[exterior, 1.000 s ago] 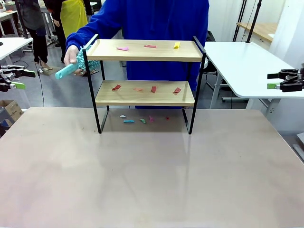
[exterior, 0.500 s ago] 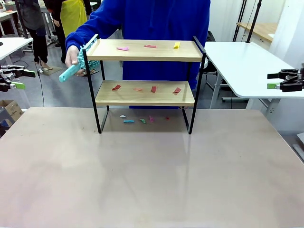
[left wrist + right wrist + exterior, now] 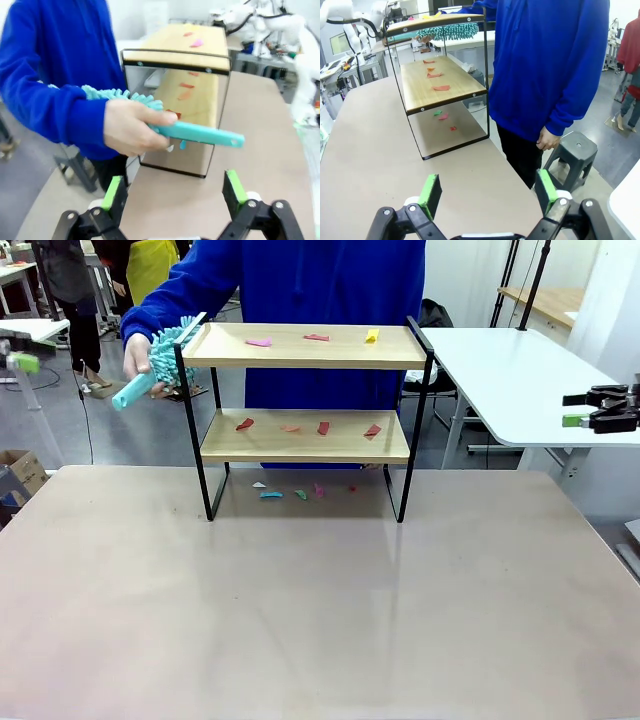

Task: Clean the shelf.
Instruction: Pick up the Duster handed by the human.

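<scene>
The shelf (image 3: pixel 305 346) stands at the far middle of the table, two wood boards in a black frame. Coloured paper scraps (image 3: pixel 316 337) lie on its top board, more on the lower board (image 3: pixel 323 427), and several on the table beneath (image 3: pixel 300 492). A person in blue holds a teal duster (image 3: pixel 158 365) at the top board's left end; the hand (image 3: pixel 131 127) grips its handle (image 3: pixel 200 134). My left gripper (image 3: pixel 173 190) is open beside the shelf (image 3: pixel 180 95), and appears far left (image 3: pixel 22 362). My right gripper (image 3: pixel 487 191) is open, far right (image 3: pixel 572 409), off the shelf's (image 3: pixel 440 85) other end.
A white side table (image 3: pixel 510 370) stands at the right behind my right gripper. A grey stool (image 3: pixel 576 150) sits by the person's legs. The tan table (image 3: pixel 320 600) stretches wide in front of the shelf. Other people stand far back left.
The person's hand has drawn the duster a little left and up at the top board's left end. My left gripper has risen in the front view. The right gripper has not moved.
</scene>
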`<move>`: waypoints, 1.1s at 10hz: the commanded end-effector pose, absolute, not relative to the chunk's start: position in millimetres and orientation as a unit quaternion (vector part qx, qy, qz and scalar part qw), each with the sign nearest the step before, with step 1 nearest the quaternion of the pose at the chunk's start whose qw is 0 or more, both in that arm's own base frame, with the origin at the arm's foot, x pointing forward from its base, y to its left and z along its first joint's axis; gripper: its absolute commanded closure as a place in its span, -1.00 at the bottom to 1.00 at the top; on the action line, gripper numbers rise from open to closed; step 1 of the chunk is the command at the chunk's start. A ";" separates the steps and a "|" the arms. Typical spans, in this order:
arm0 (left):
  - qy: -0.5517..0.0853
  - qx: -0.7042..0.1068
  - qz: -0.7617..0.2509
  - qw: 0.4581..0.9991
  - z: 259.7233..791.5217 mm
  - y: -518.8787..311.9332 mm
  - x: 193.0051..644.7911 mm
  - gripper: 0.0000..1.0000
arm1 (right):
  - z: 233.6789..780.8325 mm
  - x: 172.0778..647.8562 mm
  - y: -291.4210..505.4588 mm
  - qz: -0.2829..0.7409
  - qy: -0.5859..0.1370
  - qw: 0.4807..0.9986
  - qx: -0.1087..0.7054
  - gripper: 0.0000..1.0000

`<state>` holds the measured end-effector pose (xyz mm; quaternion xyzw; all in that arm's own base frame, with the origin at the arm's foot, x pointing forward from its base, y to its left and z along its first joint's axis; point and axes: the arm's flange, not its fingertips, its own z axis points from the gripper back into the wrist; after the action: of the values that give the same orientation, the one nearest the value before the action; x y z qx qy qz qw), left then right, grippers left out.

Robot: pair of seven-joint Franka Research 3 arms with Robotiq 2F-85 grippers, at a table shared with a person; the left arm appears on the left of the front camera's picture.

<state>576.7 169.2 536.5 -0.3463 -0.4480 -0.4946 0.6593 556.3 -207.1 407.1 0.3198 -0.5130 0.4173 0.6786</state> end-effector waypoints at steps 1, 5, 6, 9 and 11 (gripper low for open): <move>-0.403 -0.297 -0.469 0.727 568.2 118.4 548.4 -1.00 | 413.2 553.8 -201.5 0.411 -0.508 0.688 0.316 -1.00; -0.344 -0.146 -0.357 0.856 608.4 35.2 507.3 -1.00 | 413.2 553.8 -201.5 0.411 -0.508 0.688 0.316 -1.00; -0.316 -0.129 -0.327 0.881 607.3 20.1 506.2 -1.00 | 413.2 553.8 -201.5 0.411 -0.508 0.688 0.316 -1.00; -0.333 -0.115 -0.341 0.871 609.1 15.4 508.1 -1.00 | 413.2 553.8 -201.5 0.411 -0.508 0.688 0.316 -1.00; -0.333 -0.115 -0.341 0.871 609.1 15.4 508.1 -1.00 | 413.2 553.8 -201.5 0.411 -0.508 0.688 0.316 -1.00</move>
<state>508.4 9.4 606.1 -0.1181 -0.3222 -0.3304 0.8792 555.8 -207.4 407.5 0.3200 -0.5137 0.4165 0.6784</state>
